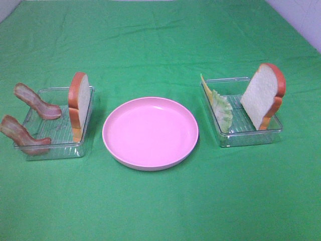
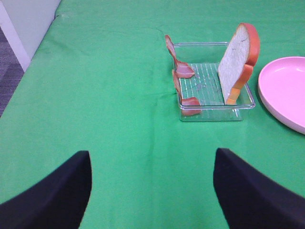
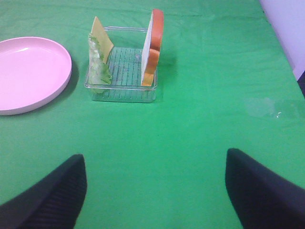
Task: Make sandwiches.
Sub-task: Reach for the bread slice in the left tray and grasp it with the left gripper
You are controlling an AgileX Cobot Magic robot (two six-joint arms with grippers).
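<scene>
While the plate (image 1: 150, 131) sits bare —
Left gripper (image 2: 150, 157): wide, empty.
Right gripper (image 3: 155, 155): wide, empty.
Bread slice (image 1: 79, 103): leaning; a nudge could topple it.

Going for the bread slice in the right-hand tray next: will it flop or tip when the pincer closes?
The bread slice stands on edge without sagging, so probably stiff. It tilts with only its narrow crust down in the clear tray, so a sideways nudge could tip it. It looks like a toy, likely light.
</scene>
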